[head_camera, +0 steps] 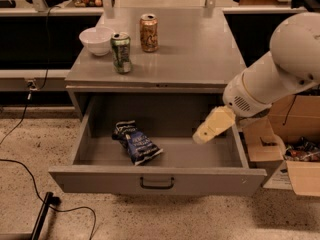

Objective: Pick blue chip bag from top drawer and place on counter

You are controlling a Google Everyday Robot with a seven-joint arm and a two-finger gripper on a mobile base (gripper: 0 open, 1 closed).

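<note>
Sweep gripper [204,135], poised over the open top drawer's [157,179] right side, state impossible to tell, left and down onto blue chip bag [136,143] lying left of centre, avoiding the walls.

Blue chip bag [136,143]: crumpled dark blue foil, white lettering, black ends. It lies flat on the floor of the top drawer [210,181], left of centre, with its long axis running diagonally from back-left to front-right.

Top drawer: grey metal, pulled well out below the bench's front edge, front panel flat.

Counter [195,49]: flat grey metal, smooth, slightly glossy, as wide as the drawer.

Gripper [202,135]: over the drawer's right half, below the bench's front-right corner, well apart from the bag.
</note>
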